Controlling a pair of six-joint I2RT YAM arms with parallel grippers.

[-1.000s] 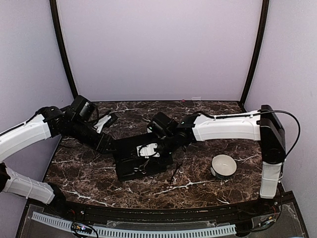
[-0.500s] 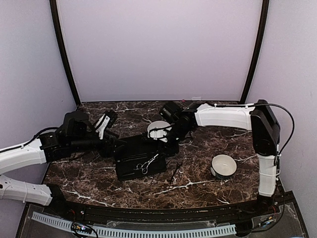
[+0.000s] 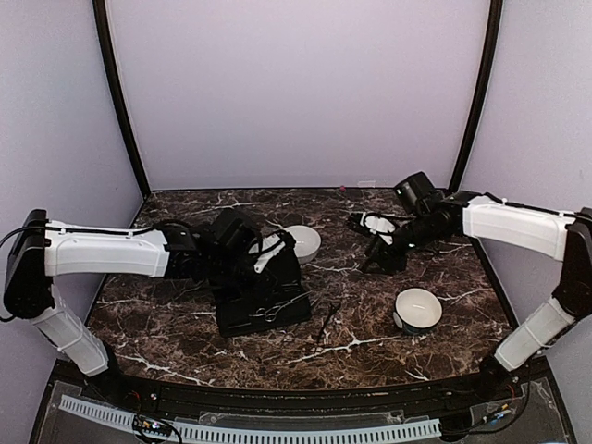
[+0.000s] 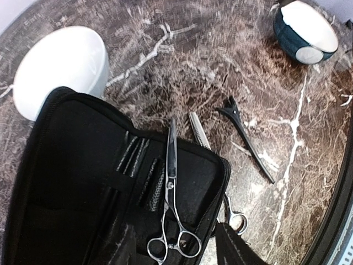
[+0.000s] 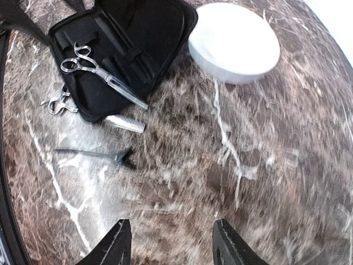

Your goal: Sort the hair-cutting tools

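Note:
A pair of silver scissors [image 4: 172,187] lies on the open black case [image 4: 66,182]; it also shows in the top view [image 3: 274,308] and the right wrist view [image 5: 99,72]. A second pair lies half under the case's edge, with its toothed blade [image 4: 198,130] and one ring [image 4: 237,221] showing. A slim black clip [image 4: 251,146] lies on the marble beside the case [image 3: 326,324]. My left gripper [image 3: 276,273] hangs open over the case, near the scissors' rings. My right gripper [image 5: 174,245] is open and empty over bare marble, right of the case [image 3: 377,257].
A white bowl [image 3: 302,242] stands just behind the case. A second bowl, white inside and dark outside [image 3: 418,310], stands at the front right. Dark marble table [image 3: 166,324], with purple walls on three sides.
My right arm has drawn back from the case to the right rear. My left arm has swung right and now reaches over the case. The white bowl behind the case has come into sight.

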